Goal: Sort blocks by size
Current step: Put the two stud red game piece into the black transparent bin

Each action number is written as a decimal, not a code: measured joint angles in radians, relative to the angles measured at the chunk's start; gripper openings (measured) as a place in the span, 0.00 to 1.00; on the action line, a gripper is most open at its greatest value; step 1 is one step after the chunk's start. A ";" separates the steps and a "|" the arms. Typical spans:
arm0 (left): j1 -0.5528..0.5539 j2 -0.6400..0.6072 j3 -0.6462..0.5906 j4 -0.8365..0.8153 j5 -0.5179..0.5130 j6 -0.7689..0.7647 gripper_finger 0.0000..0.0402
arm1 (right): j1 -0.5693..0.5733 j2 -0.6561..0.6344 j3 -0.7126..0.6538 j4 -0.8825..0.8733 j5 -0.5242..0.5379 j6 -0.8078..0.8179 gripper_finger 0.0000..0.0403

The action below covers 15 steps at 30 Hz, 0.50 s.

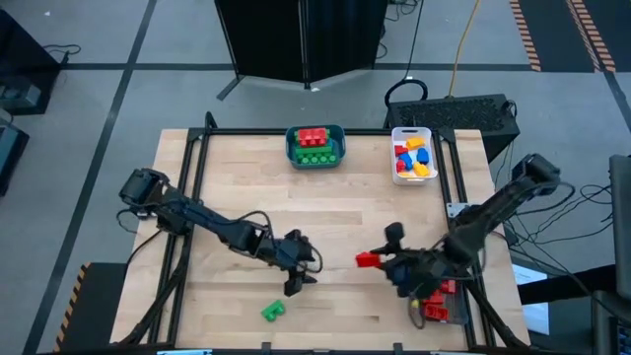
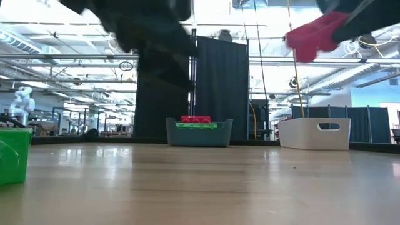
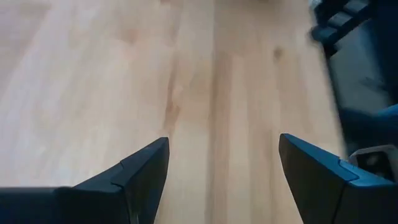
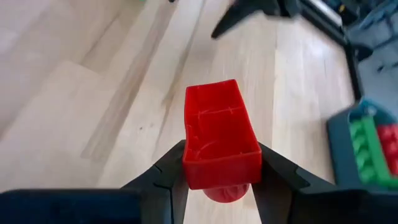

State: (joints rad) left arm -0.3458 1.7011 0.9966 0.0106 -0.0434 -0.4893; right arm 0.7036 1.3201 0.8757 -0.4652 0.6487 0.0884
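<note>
Above the desk's front right area, a red block (image 4: 221,140) was gripped between the fingers of the right end effector (image 1: 383,260), hollow underside turned toward the wrist camera and clear of the wooden desk (image 1: 335,207). From the low view the same red block (image 2: 314,34) was seen raised well above the desk surface.

A green block (image 1: 273,312) was left lying alone on the desk near the front edge, just in front of the left end effector (image 1: 295,284). That end effector was held with its fingers (image 3: 134,177) spread wide apart and nothing between them, only bare wood being seen past them.

At the back of the desk, red and green blocks (image 1: 315,144) were stacked inside a teal bin (image 1: 315,161), red toward the rear and green toward the front. Well to its right, at the back right corner, a white bin (image 1: 413,179) was filled with a loose mix of yellow, blue and red blocks (image 1: 411,156). Near the front right corner, beside the right arm, further red blocks (image 1: 441,302) were seen; what they were lying in could not be told.

Black rails (image 1: 197,158) were set along the desk's left and right sides.
</note>
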 joint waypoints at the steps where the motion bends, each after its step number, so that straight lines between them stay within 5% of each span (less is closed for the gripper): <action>1: -0.016 -0.011 -0.001 -0.034 -0.035 0.000 0.69 | 0.012 -0.028 0.000 -0.033 0.000 0.041 0.31; 5: -0.082 -0.023 0.000 -0.100 -0.139 -0.021 0.69 | 0.065 -0.130 0.000 -0.127 -0.031 0.208 0.31; 15: -0.210 -0.023 -0.001 -0.177 -0.145 -0.055 0.69 | 0.164 -0.299 0.000 -0.271 -0.307 0.604 0.32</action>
State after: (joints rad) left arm -0.5555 1.6779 0.9951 -0.1668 -0.1886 -0.5442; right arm 0.8673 1.0216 0.8757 -0.7357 0.3413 0.6921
